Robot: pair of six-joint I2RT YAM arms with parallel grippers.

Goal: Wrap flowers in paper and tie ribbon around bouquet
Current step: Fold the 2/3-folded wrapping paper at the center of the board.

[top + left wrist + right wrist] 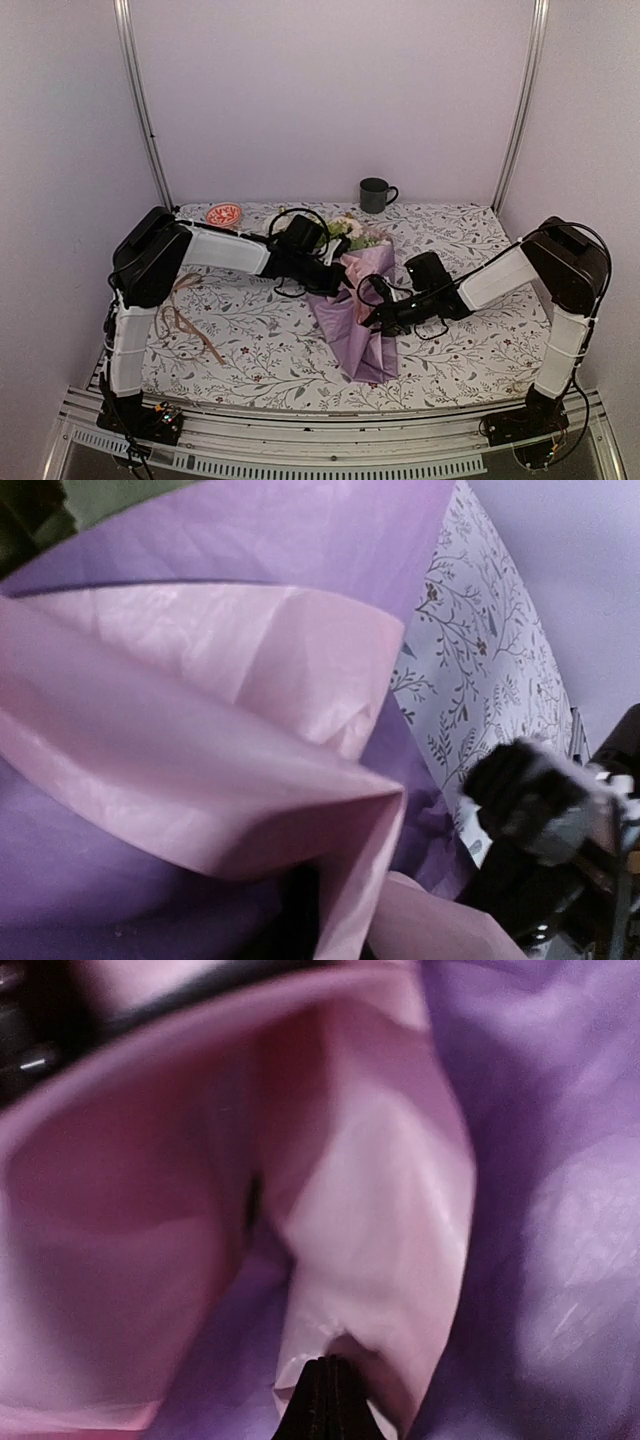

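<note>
Crinkly lilac-pink tissue paper [200, 710] fills both wrist views, folded as a loose cone round the pink-and-white artificial flowers [352, 232] on the floral-printed desk [250, 345]. Wrapping is the step in hand, I judge. The left jaws and right jaws are clenched at the cone's middle, tips against folds; whether paper is pinched I cannot tell. The next move calls for holding the cone shut and fetching the limp beige ribbon [185, 322], which lies well apart to the left, untied.

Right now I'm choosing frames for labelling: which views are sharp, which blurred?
Top view: sharp, evenly lit, paper and mug clear. Left wrist: paper folds fairly sharp, dark hardware at right blurred. Right wrist: too close, paper soft; right gripper dark.
</note>
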